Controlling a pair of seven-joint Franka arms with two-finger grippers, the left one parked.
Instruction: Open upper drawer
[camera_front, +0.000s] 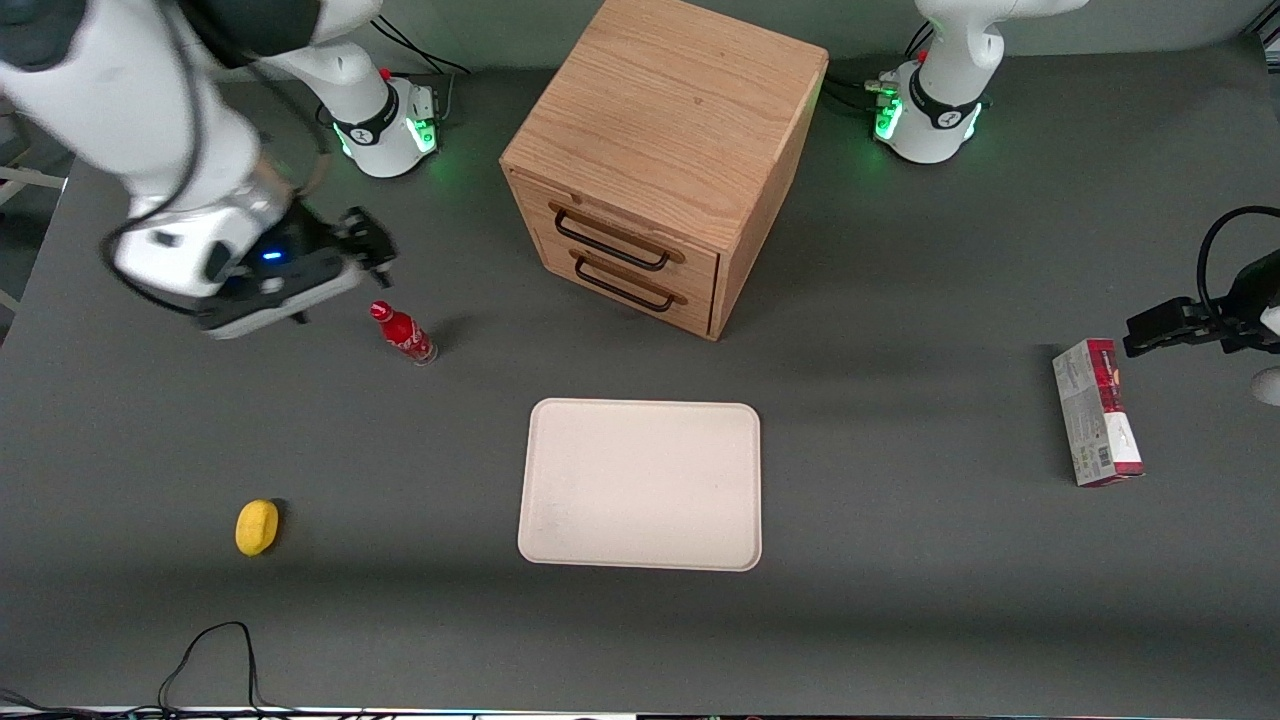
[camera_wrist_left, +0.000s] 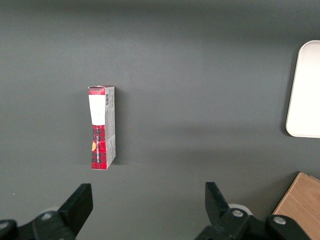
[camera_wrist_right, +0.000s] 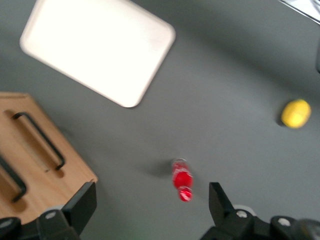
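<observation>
Nearest the front camera, a yellow lemon-like object (camera_front: 257, 527) lies alone on the grey bench (camera_front: 900, 600), toward the working arm's end. Beside it, near the middle of the bench, sits a cream tray (camera_front: 640, 484), flat and with nothing on it. Toward the parked arm's end lies a red and grey carton (camera_front: 1096, 412) on its side.

Farther from the camera, a small red bottle (camera_front: 402, 333) stands upright. The right arm's pincer (camera_front: 372, 247) hangs high in the air, off to the side of it, fingers spread apart and holding nothing. It is well apart from the cabinet, so the reach appears not to have begun in earnest.

Farther still stands the boxy wooden cabinet (camera_front: 665, 120), turned at an angle so its front faces partly toward the working arm, which likely suits a straight pull. The upper drawer (camera_front: 625, 237) is shut flush, its thin dark wire handle (camera_front: 610, 237) standing proud of the wood with a gap for fingers. The lower drawer (camera_front: 632, 284) beneath it is also shut.
</observation>
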